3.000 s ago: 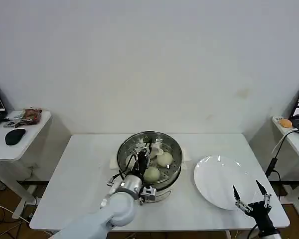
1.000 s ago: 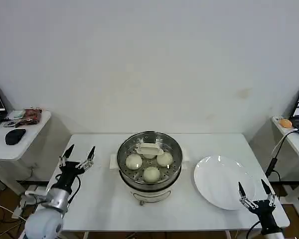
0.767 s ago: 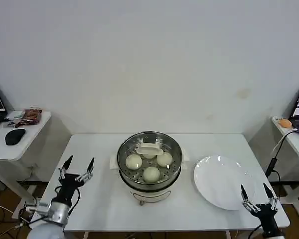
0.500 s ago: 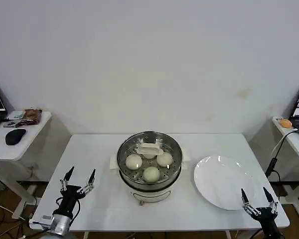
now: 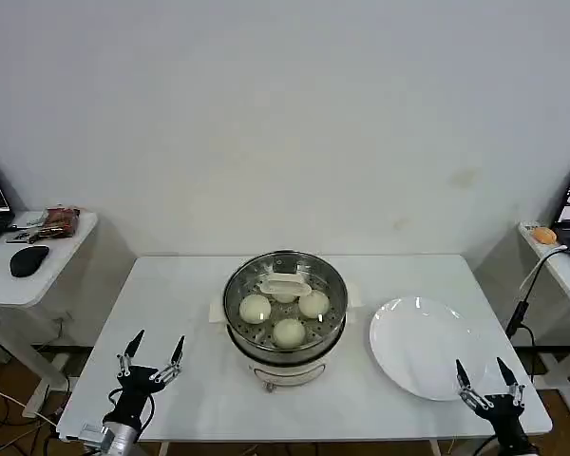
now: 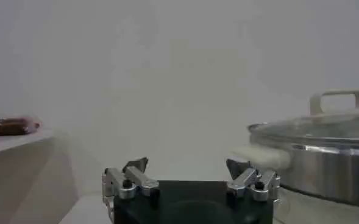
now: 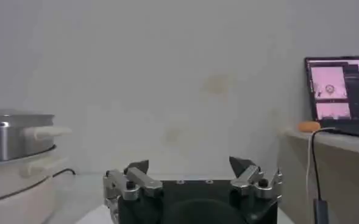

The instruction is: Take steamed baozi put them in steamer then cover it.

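The steel steamer stands mid-table with the clear glass cover resting on it, cream bar handle on top. Through the glass I see four white baozi on the perforated tray. My left gripper hovers open and empty at the table's front left corner, well apart from the pot. My right gripper is open and empty at the front right corner, just in front of the plate. In the left wrist view my left gripper is open, with the covered steamer off to one side.
A flat white plate lies bare to the right of the steamer. Side tables stand on both sides, one with a mouse, the other with a laptop. A cable hangs off the right side table.
My left gripper has come away from the steamer and drawn back to the front left corner. My right gripper has sunk slightly at the front right corner. Steamer and cover stayed put.
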### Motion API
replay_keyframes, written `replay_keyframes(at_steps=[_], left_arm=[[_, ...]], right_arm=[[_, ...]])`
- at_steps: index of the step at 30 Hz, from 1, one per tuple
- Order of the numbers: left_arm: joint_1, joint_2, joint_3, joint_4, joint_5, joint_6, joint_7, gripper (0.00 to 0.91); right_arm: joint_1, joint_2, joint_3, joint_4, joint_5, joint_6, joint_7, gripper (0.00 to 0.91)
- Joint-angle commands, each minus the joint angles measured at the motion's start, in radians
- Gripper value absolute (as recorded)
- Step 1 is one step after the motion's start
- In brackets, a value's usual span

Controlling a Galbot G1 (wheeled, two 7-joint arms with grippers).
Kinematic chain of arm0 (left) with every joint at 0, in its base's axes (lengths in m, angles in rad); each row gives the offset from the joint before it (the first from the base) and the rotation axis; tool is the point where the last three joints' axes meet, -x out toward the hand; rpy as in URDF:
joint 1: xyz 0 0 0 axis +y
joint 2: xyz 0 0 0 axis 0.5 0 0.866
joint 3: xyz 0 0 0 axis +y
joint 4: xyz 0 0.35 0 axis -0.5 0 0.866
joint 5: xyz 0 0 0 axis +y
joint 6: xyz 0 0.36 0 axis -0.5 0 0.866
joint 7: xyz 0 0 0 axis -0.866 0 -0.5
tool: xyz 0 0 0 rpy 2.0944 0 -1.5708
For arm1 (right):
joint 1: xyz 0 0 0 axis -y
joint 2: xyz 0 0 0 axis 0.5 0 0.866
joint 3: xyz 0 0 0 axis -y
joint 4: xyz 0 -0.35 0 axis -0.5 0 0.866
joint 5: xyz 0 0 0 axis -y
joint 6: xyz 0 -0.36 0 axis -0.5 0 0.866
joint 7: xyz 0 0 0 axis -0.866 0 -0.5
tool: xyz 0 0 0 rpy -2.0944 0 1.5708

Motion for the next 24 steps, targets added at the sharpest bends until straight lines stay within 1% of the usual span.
replay_keyframes(at_steps=[1, 5, 8, 12, 24], left_arm=[[0.015, -0.003, 0.002, 0.006, 0.012, -0.009, -0.004, 0.907], [0.016, -0.003, 0.005, -0.001, 0.013, -0.005, -0.005, 0.907], [0.012, -0.002, 0.009, 0.0, 0.013, -0.004, -0.007, 0.907], [0.01, 0.0, 0.013, -0.004, 0.013, -0.003, -0.008, 0.907], [0.008, -0.001, 0.017, -0.012, 0.008, 0.004, -0.008, 0.907]], right_arm=[[0.018, 0.014, -0.024, 0.003, -0.04, -0.027, 0.027, 0.907], [0.029, 0.041, -0.047, 0.007, -0.107, -0.009, 0.055, 0.907], [0.03, 0.06, -0.067, 0.011, -0.141, 0.003, 0.071, 0.907], [0.03, 0.068, -0.074, 0.017, -0.151, 0.002, 0.086, 0.907], [0.04, 0.073, -0.083, 0.016, -0.162, -0.005, 0.095, 0.907]])
